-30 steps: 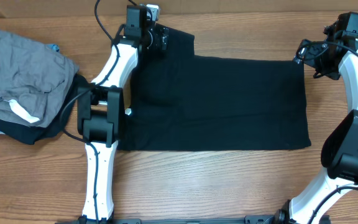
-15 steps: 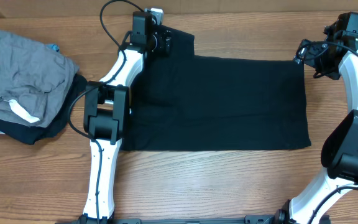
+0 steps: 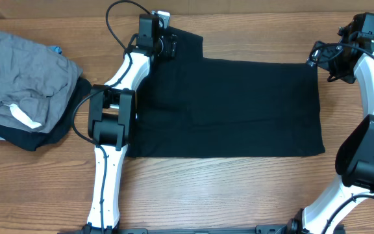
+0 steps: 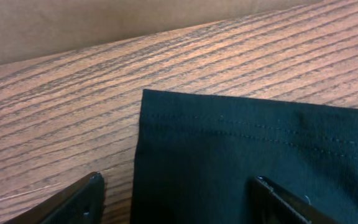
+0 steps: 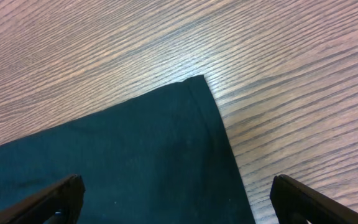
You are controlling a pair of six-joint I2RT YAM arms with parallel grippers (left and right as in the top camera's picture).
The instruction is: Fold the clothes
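Observation:
The clothes, a black T-shirt, lie flat across the middle of the table, with one sleeve sticking out at the top left. My left gripper is over that sleeve and stands open. In the left wrist view the sleeve's stitched hem corner lies between the spread fingertips, one over wood and one over cloth. My right gripper hangs open at the shirt's top right corner. In the right wrist view that corner sits between my right gripper's wide-spread jaws.
A crumpled grey garment with a white label lies at the left edge on top of a dark garment. Bare wood surrounds the shirt. The table's back edge runs just beyond the sleeve.
My left arm has come down a little over the sleeve at the top left. The right arm and the shirt have not moved.

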